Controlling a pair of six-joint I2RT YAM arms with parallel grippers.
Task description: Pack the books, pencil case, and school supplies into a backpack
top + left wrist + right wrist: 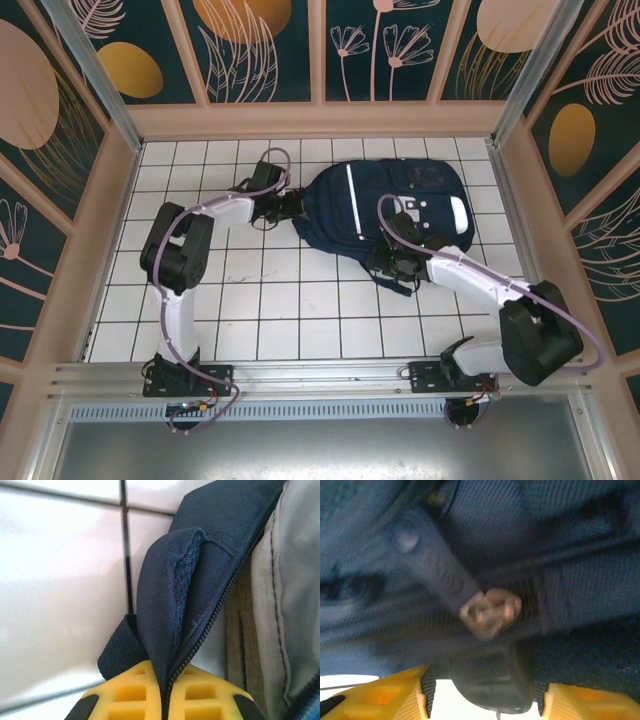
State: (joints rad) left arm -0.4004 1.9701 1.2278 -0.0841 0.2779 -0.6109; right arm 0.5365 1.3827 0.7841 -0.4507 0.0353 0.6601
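Note:
The navy backpack (400,205) lies flat on the white tiled table, white stripes up. At its left edge my left gripper (290,206) is shut on a fold of the backpack's navy fabric (165,595), with the zipper teeth (215,610) running down between the yellow fingers (130,690). Beside the zipper the bag gapes on grey lining and a tan strip (239,640) I cannot identify. My right gripper (487,700) is at the bag's near edge (392,262), open, its fingers either side of a black pull tab (490,685) below a metal slider (490,611). The books, pencil case and school supplies are out of view.
Wooden walls (110,230) close in the tiled table (270,310) on the left, back and right. A metal rail (320,375) runs along the near edge by the arm bases. A dark strap (117,652) hangs by the left fingers.

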